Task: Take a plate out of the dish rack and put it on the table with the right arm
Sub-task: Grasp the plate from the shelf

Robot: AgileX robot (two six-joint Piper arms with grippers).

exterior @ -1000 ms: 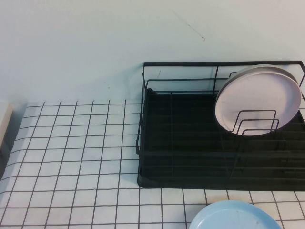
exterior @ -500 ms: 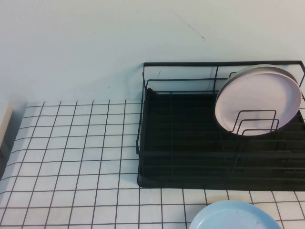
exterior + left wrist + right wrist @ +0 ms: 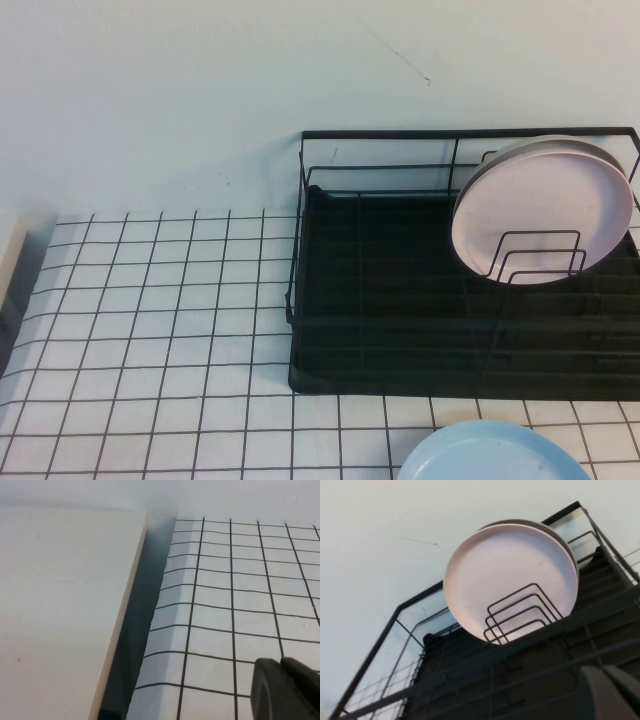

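The pale pink plate [image 3: 540, 195] stands upright in the divider loops at the right end of the black wire dish rack [image 3: 380, 300]. It also shows in the right wrist view [image 3: 510, 565], leaning over the rack [image 3: 470, 680]. My right gripper [image 3: 605, 672] is out of the high view. It is shut and empty, in front of the rack and apart from the plate. My left gripper [image 3: 281, 666] is shut and empty above the grid-patterned table [image 3: 225, 605] near its left edge. The table [image 3: 150, 330] lies left of and in front of the rack.
A whitish-grey plate [image 3: 530, 145] stands right behind the pink one, with only its rim showing [image 3: 555, 532]. A light blue plate [image 3: 495, 455] lies flat on the table in front of the rack. A white block [image 3: 60, 605] sits beside the table's left edge [image 3: 8, 250].
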